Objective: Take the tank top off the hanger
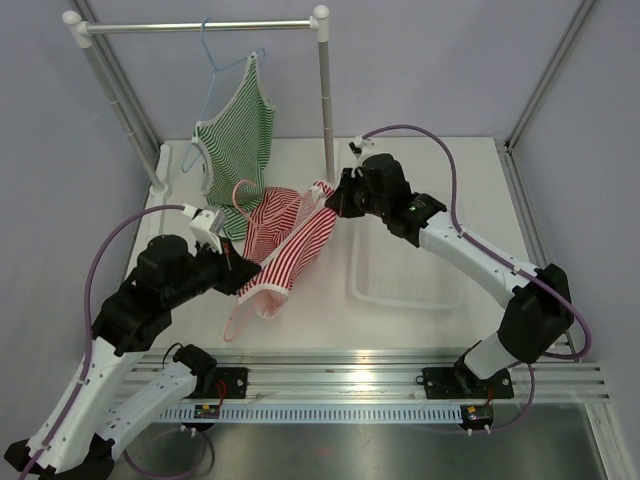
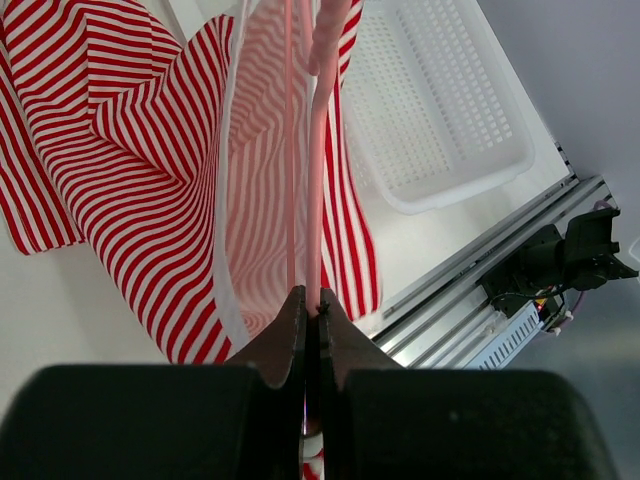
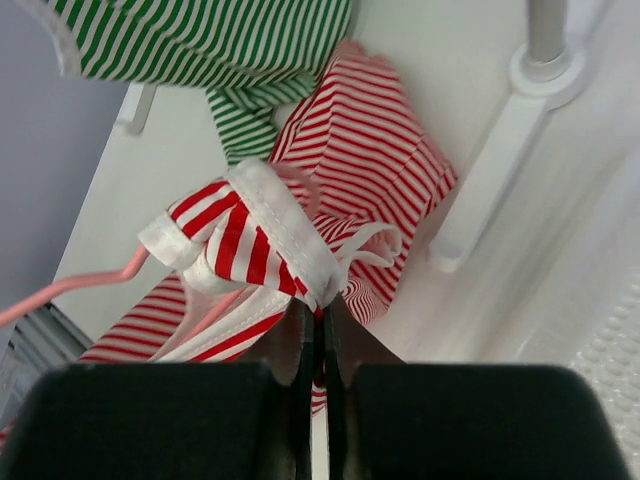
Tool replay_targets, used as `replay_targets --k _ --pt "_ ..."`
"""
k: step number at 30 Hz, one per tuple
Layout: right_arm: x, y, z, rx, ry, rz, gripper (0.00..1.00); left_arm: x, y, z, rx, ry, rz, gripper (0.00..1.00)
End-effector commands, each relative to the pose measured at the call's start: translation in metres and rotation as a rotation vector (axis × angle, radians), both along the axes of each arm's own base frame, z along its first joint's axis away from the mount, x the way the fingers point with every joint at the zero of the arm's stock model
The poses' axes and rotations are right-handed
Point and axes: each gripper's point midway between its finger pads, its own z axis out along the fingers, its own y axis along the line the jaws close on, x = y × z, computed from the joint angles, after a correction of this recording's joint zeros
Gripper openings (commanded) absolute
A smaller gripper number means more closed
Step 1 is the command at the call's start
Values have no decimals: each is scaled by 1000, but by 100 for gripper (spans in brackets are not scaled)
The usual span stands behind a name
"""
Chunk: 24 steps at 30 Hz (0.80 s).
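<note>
Presently, tank top location: the red-striped tank top point(image 1: 290, 235) is held up off the desk point(image 1: 420, 170) between the two arms, draped on the pink hanger point(image 2: 318, 160), left of the white basket point(image 1: 405, 300)
Left tool: the left tool point(image 2: 308, 300) is seen clamped together on the thin pink bar of the hanger, cloth hanging at either side
Right tool: the right tool point(image 3: 318, 310) is seen pinched shut on a bunched white-bound edge of the tank top; strap or armhole cannot be told
Neighbour: a green-striped tank top point(image 1: 240, 135) on a blue hanger point(image 1: 210, 60) hangs from the rail point(image 1: 200, 27) just behind, its lower end close to the red one
Weight: judged very light
Stiffness: a soft, limp knit is judged; folding and stretch are expected under pull, so force will not be passed cleanly through the cloth
Surface: judged not slippery; the bound edge is thicker and is thought to give the surest hold
Fragility: low for the cloth, though a strap may be overstretched; the thin hanger is judged liable to flex or twist in the grip
Where to hold: the bound strap near the hanger's shoulder is preferred, so that it can be drawn outward over the hanger's end while the bar is pinned
Risk: snagging on the hanger end, or catching of the green garment, is thought possible
</note>
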Motion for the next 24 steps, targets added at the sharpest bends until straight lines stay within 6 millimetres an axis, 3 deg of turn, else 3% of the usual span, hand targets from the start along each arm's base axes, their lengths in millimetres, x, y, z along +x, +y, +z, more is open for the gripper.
replay_targets --k 1,8,9,10,12,14,15,20,24 --pt "47 -45 9 -35 -22 -206 0 -9 0 19 -28 -47 -29 0" --pt "71 -53 16 28 26 -209 0 -19 0 16 -23 -39 -69 0" --pt "72 -52 1 2 71 -199 0 -20 -2 20 -35 -51 -79 0" --pt "73 -49 -1 -4 84 -185 0 -21 -3 21 -43 -57 -90 0" --pt "68 -37 -1 15 115 -120 0 -25 -6 27 -67 -74 -115 0" --pt "48 -23 -2 69 151 -12 0 -24 -8 35 -91 -105 -118 0" --pt "47 -16 10 121 118 11 0 -24 -10 38 -103 -117 -127 0" --pt "17 -10 45 210 76 133 0 -14 -21 58 -135 -176 -157 0" --pt "11 -13 60 228 43 151 0 -4 -30 76 -144 -220 -185 0"
